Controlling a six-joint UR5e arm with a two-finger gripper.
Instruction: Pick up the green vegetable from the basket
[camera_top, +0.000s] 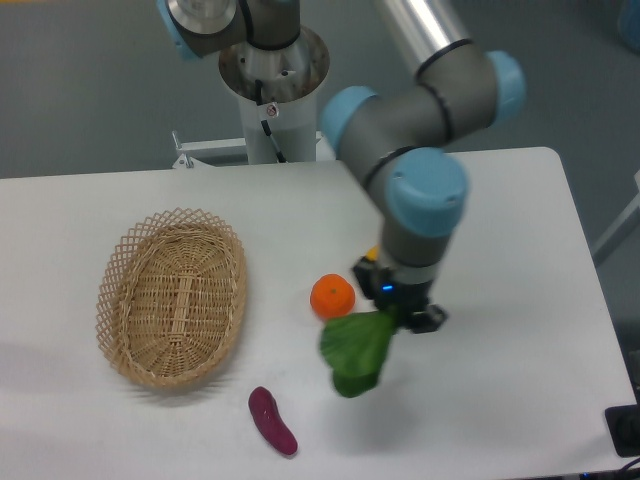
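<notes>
Green vegetable (358, 352) hangs over table, right of orange (332, 297), well clear of basket (172, 297). Gripper (402, 316) pinching its stalk end. Prob. light, leaves floppy; stalk = firmest hold. Purple piece (272, 421) near-left.

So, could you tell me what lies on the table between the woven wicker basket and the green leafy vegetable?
In the camera view, only the small purple eggplant-like piece lies between the tan oval wicker basket and the green leafy vegetable, towards the front; the orange ball sits just behind.
</notes>
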